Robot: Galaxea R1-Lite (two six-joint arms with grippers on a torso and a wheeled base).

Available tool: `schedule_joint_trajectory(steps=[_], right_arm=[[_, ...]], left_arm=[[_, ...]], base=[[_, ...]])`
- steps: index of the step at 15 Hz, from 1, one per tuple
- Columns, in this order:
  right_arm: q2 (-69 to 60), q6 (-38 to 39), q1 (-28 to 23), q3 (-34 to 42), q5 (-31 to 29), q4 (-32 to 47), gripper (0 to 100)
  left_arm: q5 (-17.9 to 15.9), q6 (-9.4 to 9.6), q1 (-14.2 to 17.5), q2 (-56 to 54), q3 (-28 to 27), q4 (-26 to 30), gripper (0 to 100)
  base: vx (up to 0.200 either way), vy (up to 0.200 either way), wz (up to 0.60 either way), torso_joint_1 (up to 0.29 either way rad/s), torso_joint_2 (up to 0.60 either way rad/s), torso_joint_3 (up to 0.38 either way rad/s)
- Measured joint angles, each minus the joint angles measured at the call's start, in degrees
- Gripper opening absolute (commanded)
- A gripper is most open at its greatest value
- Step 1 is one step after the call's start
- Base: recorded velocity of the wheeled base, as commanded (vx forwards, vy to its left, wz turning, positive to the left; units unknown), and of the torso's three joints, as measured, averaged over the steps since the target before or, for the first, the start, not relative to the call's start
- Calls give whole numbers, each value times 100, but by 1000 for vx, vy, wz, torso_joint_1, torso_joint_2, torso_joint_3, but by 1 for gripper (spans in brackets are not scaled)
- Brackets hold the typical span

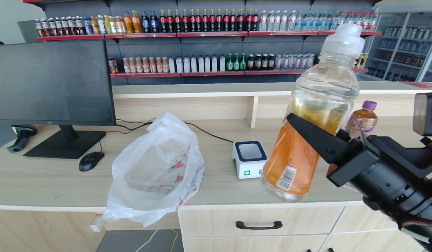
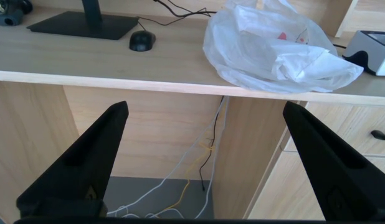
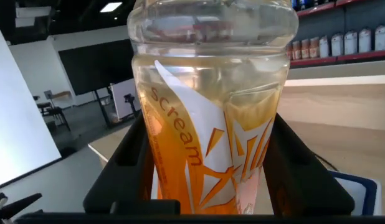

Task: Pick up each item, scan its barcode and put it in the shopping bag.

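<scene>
Surface (image 1: 44, 182): light wood counter that carries most of the items listed below.
Handheld scanner (image 1: 21, 137): rests at the far left end of the surface, beside the monitor stand.
Monitor (image 1: 53, 82): stands upright on the left, screen dark.
Mouse (image 1: 91, 160): lies just in front of the monitor stand.
Left gripper (image 2: 205, 112): sits just above the level of the surface edge, facing the cabinet front. The fingers are spread wide and nothing is between them.
Shopping bag (image 1: 160, 168): translucent white film with a red pattern, slumped on the surface between the mouse and the barcode scanner. Its lower part hangs over the front edge. The contents cannot be made out through the film.
Barcode scanner (image 1: 249, 159): small white box with a dark-framed window facing up, just right of the shopping bag.
Drink bottle (image 1: 308, 140): clear plastic with a white cap and an orange label. It is filled to about the shoulder with pale amber liquid. It is held in the air to the right of the barcode scanner, tilted with the cap up and to the right. The printed barcode faces the head camera.
Right gripper (image 3: 214, 174): clamped on the drink bottle at mid-body, one finger on each side of the label.
Purple-capped bottle (image 1: 362, 119): stands on the surface behind the right gripper, partly hidden, and holds amber liquid.
</scene>
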Motion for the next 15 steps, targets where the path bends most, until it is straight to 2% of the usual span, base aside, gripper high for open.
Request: schedule_joint_trajectory(steps=[3, 4, 7, 10, 15], right_arm=[[304, -424, -758, -251, 232, -13, 0], [404, -800, -984, -285, 244, -9, 0], [656, -1536, -1381, -295, 163, -9, 0], [740, -1731, -1770, -238, 99, -7, 0], [745, -1713, -1833, -323, 111, -16, 0]], left_arm=[[0, 2, 0, 0, 0, 0, 100], [0, -2, 0, 0, 0, 0, 100], [0, -5, 6, 0, 0, 0, 100], [2, -16, 11, 0, 0, 0, 100], [10, -16, 11, 0, 0, 2, 100]], base=[[0, 0, 0, 0, 0, 0], [0, 0, 0, 0, 0, 0], [0, 0, 0, 0, 0, 0], [0, 200, 0, 2, 1, 2], [0, 200, 0, 4, 0, 0]])
